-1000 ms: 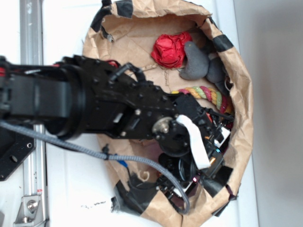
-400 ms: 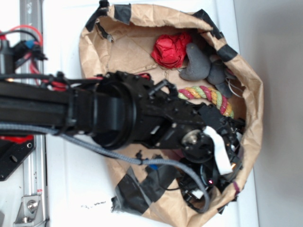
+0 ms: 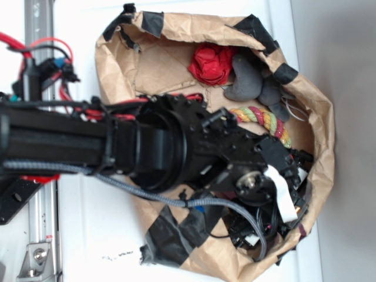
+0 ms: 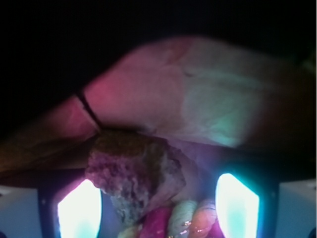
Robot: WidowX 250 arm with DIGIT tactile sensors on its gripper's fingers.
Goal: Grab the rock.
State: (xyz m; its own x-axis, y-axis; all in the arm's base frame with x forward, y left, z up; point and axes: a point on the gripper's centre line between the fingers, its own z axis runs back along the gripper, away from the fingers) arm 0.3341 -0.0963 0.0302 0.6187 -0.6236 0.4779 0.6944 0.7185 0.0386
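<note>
The arm reaches deep into the paper bag point(image 3: 176, 29). The gripper point(image 4: 158, 198) is spread wide, its fingers point(image 4: 79, 208) glowing, with the rock point(image 4: 131, 168) between them beside the rope point(image 4: 190, 220).

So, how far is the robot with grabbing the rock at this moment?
Done: the arm has reached into the paper bag. In hand: the wrist view shows the rock close ahead, between the lit fingers of the gripper, beside the coloured rope. Whether the fingers touch it is unclear. Left: close on the rock and lift it out.
</note>
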